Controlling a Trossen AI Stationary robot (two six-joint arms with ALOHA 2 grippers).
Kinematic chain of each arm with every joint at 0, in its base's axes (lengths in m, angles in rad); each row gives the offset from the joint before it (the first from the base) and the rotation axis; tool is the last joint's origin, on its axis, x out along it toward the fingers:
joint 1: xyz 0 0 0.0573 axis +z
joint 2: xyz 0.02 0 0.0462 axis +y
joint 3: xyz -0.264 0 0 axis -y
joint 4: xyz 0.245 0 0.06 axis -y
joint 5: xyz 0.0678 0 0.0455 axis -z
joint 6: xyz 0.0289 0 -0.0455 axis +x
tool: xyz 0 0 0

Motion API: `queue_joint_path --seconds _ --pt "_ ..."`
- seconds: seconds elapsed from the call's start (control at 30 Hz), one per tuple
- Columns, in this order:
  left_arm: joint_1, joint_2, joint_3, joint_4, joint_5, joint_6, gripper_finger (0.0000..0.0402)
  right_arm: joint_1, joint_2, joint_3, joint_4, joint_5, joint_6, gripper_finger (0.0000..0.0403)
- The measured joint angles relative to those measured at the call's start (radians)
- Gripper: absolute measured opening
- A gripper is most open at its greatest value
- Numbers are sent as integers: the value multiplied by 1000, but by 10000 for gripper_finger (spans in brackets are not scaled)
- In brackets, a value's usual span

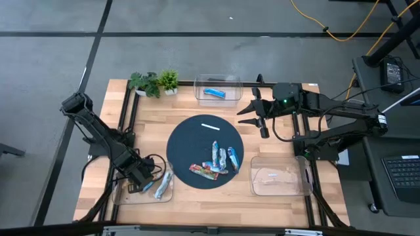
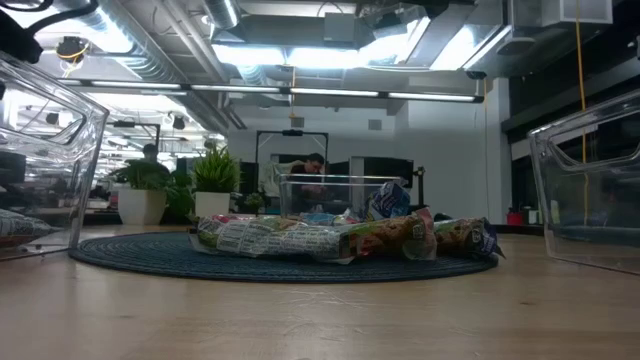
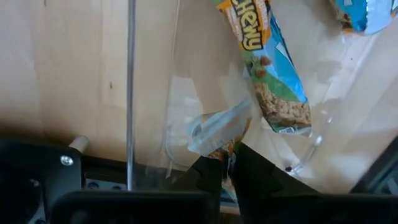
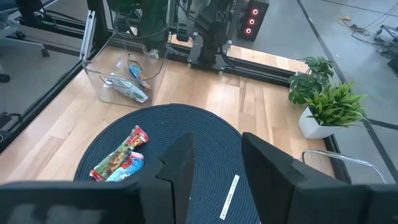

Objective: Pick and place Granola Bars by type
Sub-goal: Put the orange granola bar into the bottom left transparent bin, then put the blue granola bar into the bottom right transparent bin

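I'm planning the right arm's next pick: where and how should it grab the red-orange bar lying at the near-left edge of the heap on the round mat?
Take the red-orange bar across its narrow width near the free left end, coming straight down from above. It lies flat on the dark mat, and its right end meets the other bars, so the left end likely gives the jaws room. The right gripper hovers open beyond the mat.

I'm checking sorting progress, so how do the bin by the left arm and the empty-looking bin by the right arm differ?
The left bin holds granola bars; the right bin shows none. The left gripper reaches into the left bin, its fingers pinched on a bar's wrapper end, while the right gripper is open and well away from the right bin, over the table's far side. Both are clear plastic bins on the table's near edge.
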Motion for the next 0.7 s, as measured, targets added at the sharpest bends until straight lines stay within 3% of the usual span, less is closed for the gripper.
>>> queue_joint_path --seconds 0.4,0.53,0.7 --pt "0 0 0 22 86 -15 133 0 0 0 0 -1 -3 138" --pt "0 0 2 20 121 -15 148 0 0 0 -1 -3 -1 138" --pt "0 0 52 15 80 -18 147 0 0 0 -42 -57 -1 138"
